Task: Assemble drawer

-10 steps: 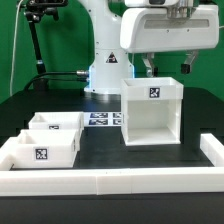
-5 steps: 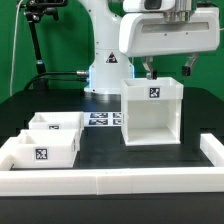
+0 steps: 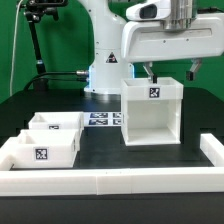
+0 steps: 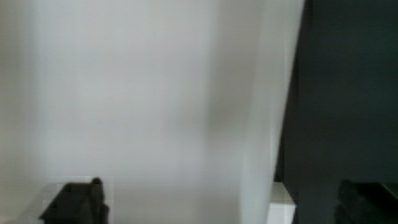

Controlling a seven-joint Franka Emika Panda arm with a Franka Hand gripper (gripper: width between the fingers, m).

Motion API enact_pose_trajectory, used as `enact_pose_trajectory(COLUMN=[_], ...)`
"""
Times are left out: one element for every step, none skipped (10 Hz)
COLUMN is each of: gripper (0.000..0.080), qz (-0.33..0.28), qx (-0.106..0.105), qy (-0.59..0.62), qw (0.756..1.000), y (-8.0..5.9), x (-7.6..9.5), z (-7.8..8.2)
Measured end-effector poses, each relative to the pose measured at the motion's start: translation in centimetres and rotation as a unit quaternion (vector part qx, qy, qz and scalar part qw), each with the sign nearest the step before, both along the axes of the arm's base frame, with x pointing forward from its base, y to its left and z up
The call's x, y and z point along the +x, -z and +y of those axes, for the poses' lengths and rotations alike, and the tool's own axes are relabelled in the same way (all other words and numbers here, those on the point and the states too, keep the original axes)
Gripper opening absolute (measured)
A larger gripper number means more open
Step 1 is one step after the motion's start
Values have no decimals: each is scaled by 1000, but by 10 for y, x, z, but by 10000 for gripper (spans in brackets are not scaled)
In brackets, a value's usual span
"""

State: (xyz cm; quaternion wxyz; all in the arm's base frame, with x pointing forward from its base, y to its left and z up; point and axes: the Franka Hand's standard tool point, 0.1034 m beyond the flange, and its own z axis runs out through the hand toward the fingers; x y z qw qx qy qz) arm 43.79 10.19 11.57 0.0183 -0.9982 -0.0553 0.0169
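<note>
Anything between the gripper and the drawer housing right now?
Nothing visible. The gripper hangs over the housing, fingers apart, with only open air between them. The rear tray and front tray sit off to the exterior view's left, out of the way.

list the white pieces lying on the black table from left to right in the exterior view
nearer small shallow white plastic tray with a square tag on its front → thin flat white marker board → tall white boxy plastic housing
</note>
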Motion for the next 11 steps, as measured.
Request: enact_pose_trajectory(gripper=[650, 650, 650, 564, 429, 429, 245, 112, 112, 36, 36], qz=[3, 5, 9, 15, 17, 19, 18, 19, 18, 18, 18], qx=[3, 3, 2, 1, 1, 1, 1, 1, 1, 1, 1], qy=[5, 5, 11, 15, 11, 11, 11, 10, 10, 10, 10], qw=[1000, 1000, 1000, 1000, 1000, 1000, 1000, 1000, 1000, 1000, 1000], y=[3, 6, 8, 15, 20, 21, 20, 21, 21, 21, 21], x=[-1, -3, -5, -11, -14, -15, -14, -14, -14, -14, -14], z=[-1, -2, -1, 4, 8, 8, 8, 8, 8, 8, 8])
